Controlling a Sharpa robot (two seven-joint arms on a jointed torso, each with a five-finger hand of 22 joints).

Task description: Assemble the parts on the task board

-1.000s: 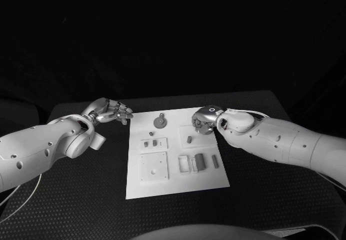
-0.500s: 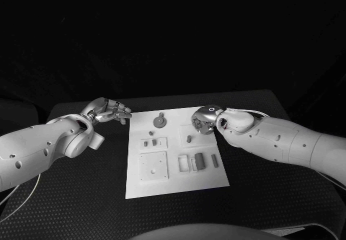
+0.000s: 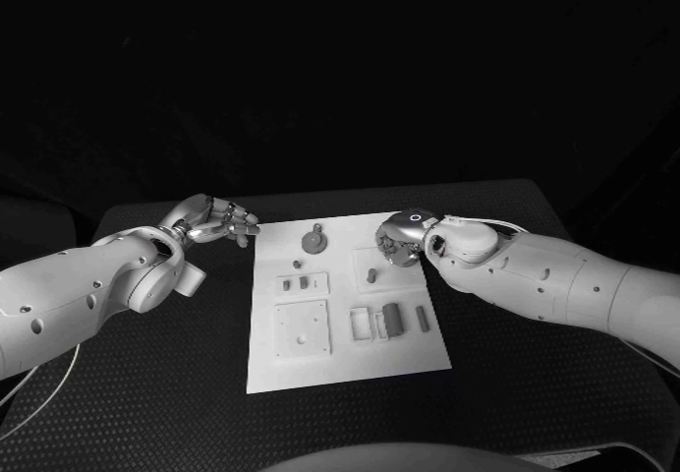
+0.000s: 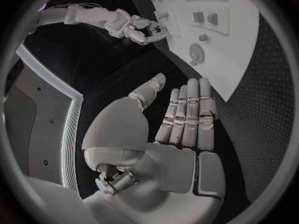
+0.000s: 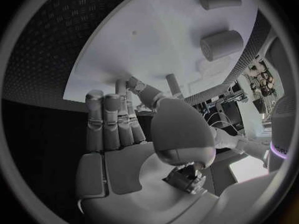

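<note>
Task board (image 3: 347,300) lying flat in the middle of the black worktop (image 3: 170,364), between the two arms. Parts (image 3: 393,316) mostly resting loose or sitting in their own spots: a round piece with a stem (image 3: 314,238) toward the far edge, small pieces on a square plate (image 3: 302,283) at mid-left, a larger square plate (image 3: 302,327) near-left, a row of open boxes and lying cylinders near-right, one small piece (image 3: 372,275) just near the right hand. Judged early in the job: nothing lifted, nothing visibly joined, assembly seemingly all still to do, though which pieces are already seated cannot be told.

Left hand (image 3: 212,220) hovering off the board's far-left corner, over bare worktop, grasping nothing; in the left wrist view fingers (image 4: 190,114) straight and side by side, palm bare. Right hand (image 3: 403,236) above the board's far-right part, fingers (image 5: 109,119) extended, likewise carrying nothing.

Against the earlier frames, hardly any difference: right hand shifted very slightly, left hand about where it was, parts unmoved.
</note>
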